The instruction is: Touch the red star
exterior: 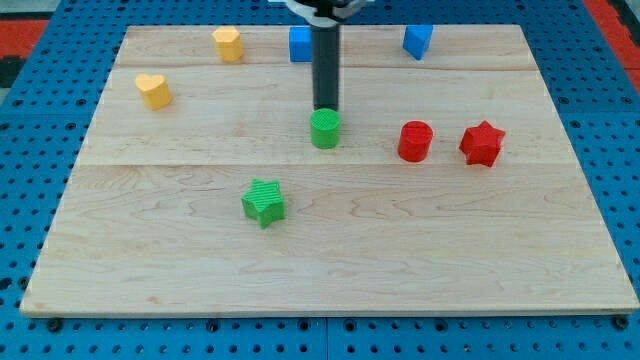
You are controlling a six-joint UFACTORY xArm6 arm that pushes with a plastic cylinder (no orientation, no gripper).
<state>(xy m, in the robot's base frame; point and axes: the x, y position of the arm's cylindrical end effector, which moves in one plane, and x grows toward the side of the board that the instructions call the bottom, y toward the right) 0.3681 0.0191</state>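
Camera view, left to right across the wooden board [560, 250]: a yellow heart [153, 90] sits at the upper left, a yellow block [228, 44] of unclear shape near the top edge, and a green star [264, 202] lower down, left of centre. A blue cube [298, 44] stands at the top, partly hidden behind the dark rod [326, 65]. The rod's lower end, my tip [326, 107], rests just above a green cylinder [325, 129] at the frame's centre, close to touching it; contact cannot be confirmed. The arm carries no gripper, so nothing is held or clamped. Right of the cylinder stands a red cylinder [415, 141], and just beyond it the red star [482, 143], at centre right of the frame; a second blue block [417, 40] lies at the upper right. The star lies to the right of the tip and slightly lower, with the red cylinder nearly on the straight line between them. A star has no long axis; one point faces the view's top. Reaching it likely means skirting the red cylinder.
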